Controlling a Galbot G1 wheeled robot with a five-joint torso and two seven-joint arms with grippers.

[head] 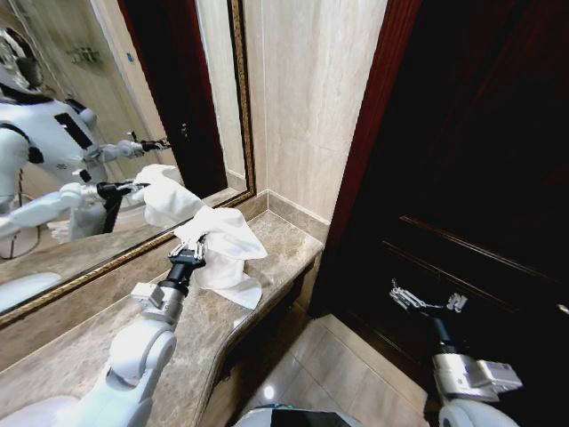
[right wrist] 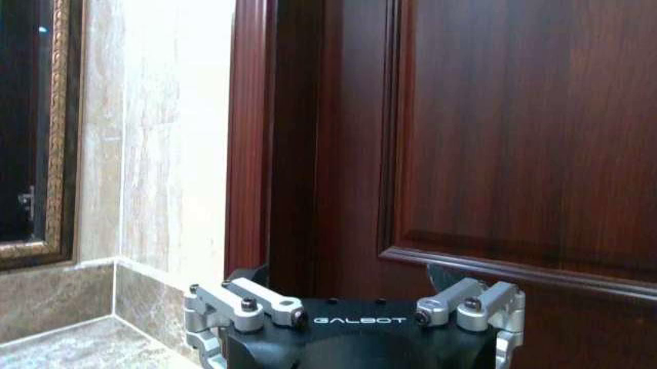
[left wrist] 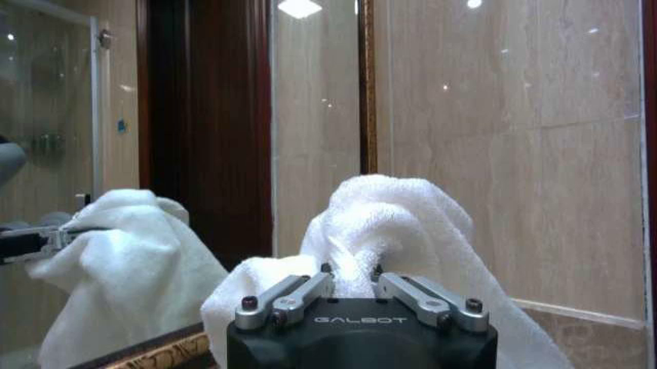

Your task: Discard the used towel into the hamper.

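White terry cloth bunches between the fingers of the left gripper [head: 197,250], which is clamped on the towel [head: 227,253] above the marble counter [head: 80,342]. In the left wrist view the towel [left wrist: 395,231] rises in a soft, thick hump just past the closed fingers [left wrist: 298,296], its folds drooping to both sides. From the head view its lower corner hangs down and rests on the stone near the counter's front edge. Behind it, the gold-framed mirror [head: 244,116] reflects the same towel and the robot. Off to the side, the right gripper [head: 425,302] hangs idle in front of the dark wooden door [head: 480,160], its fingers spread apart with nothing between them.
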